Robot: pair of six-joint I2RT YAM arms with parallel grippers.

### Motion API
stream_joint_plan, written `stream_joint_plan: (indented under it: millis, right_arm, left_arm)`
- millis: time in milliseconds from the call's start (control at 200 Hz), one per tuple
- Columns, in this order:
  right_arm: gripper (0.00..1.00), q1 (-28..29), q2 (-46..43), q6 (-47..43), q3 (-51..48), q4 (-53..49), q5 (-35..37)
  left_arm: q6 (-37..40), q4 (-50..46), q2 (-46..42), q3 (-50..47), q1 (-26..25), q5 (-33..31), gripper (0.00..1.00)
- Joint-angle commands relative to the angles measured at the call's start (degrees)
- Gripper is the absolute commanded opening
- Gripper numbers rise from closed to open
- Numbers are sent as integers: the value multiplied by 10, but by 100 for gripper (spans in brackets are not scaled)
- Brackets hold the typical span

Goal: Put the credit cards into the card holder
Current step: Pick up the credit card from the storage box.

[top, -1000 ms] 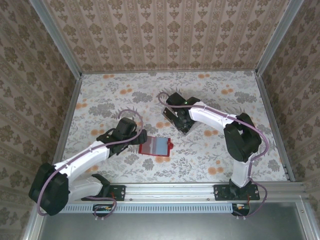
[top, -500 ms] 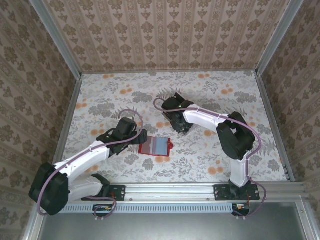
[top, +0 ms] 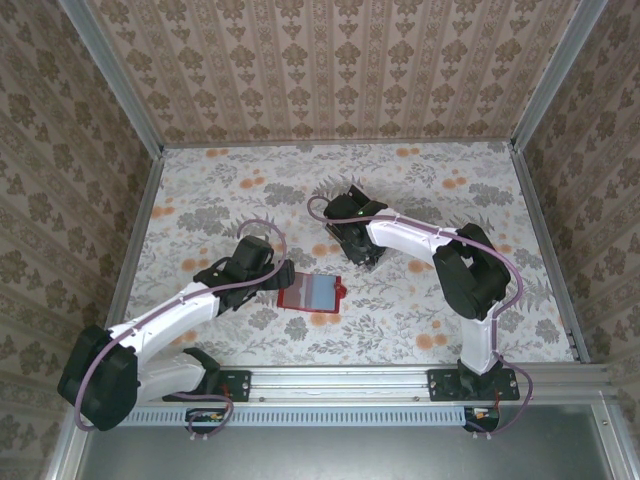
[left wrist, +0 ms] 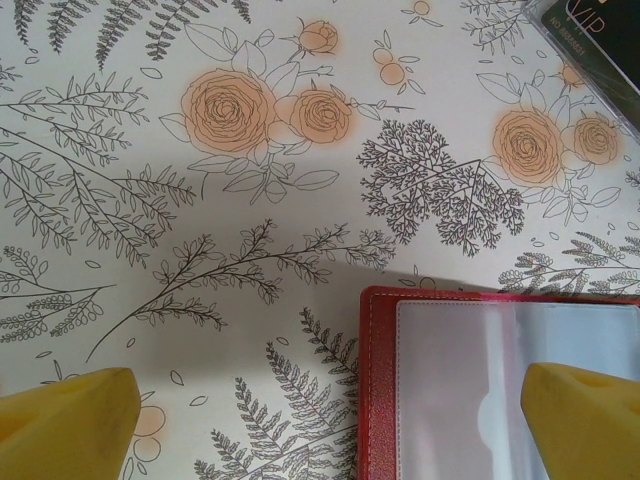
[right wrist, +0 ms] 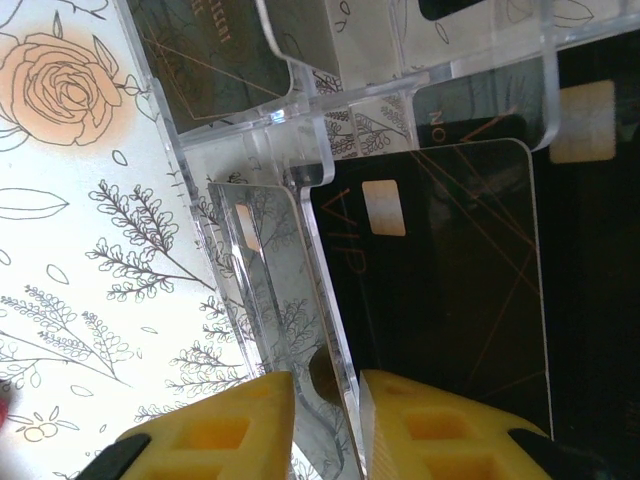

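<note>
The red card holder [top: 311, 292] lies open on the table, its greyish inner face [left wrist: 500, 390] up. My left gripper [top: 280, 278] hovers open at its left end, its fingers straddling the holder's left edge [left wrist: 335, 410]. Glossy black credit cards [right wrist: 450, 290] sit in the slots of a clear tray [top: 362, 245]. My right gripper [right wrist: 325, 395] reaches down into that tray [right wrist: 260, 270]. Its jaws stand narrowly apart around a clear divider and the left edge of one card. A small gap still shows on the divider side. Another card [right wrist: 215, 55] lies in a farther slot.
The tray's corner, with a card inside, shows at the top right of the left wrist view [left wrist: 600, 30]. Flowered tabletop [top: 220, 190] stretches around both arms. Patterned walls [top: 330, 70] close in the back and sides. A metal rail [top: 340, 380] runs along the near edge.
My right arm has shifted a little left and settled onto the clear tray. Its jaws have drawn closer together. The left arm and the card holder have not moved.
</note>
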Motion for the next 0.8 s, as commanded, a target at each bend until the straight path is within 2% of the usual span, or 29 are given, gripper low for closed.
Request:
stream_joint_plan:
  millis: [0, 795]
  right_arm:
    - [24, 3, -8, -7, 11, -11, 1]
    - [23, -1, -22, -7, 17, -12, -20]
  left_arm:
    - [-3, 11, 2, -11, 4, 8, 100]
    - [-5, 25, 0, -17, 4, 15, 100]
